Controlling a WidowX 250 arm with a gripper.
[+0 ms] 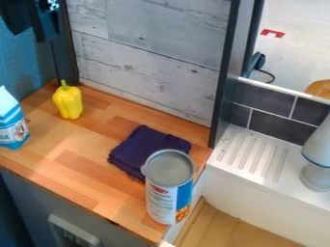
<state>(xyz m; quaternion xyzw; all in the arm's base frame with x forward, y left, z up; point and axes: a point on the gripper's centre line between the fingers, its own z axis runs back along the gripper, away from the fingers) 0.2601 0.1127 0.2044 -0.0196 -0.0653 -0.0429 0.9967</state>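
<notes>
One yellow pepper (68, 102) upright, stem (63, 83) up

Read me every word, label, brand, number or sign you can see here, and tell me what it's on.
No text here can be read with certainty.
Can: a red label patch and small lines of print, too small to read.
Blue and white carton: print low on its side, too small to read reliably.
Red mark on the pale surface behind: no legible letters.
</notes>
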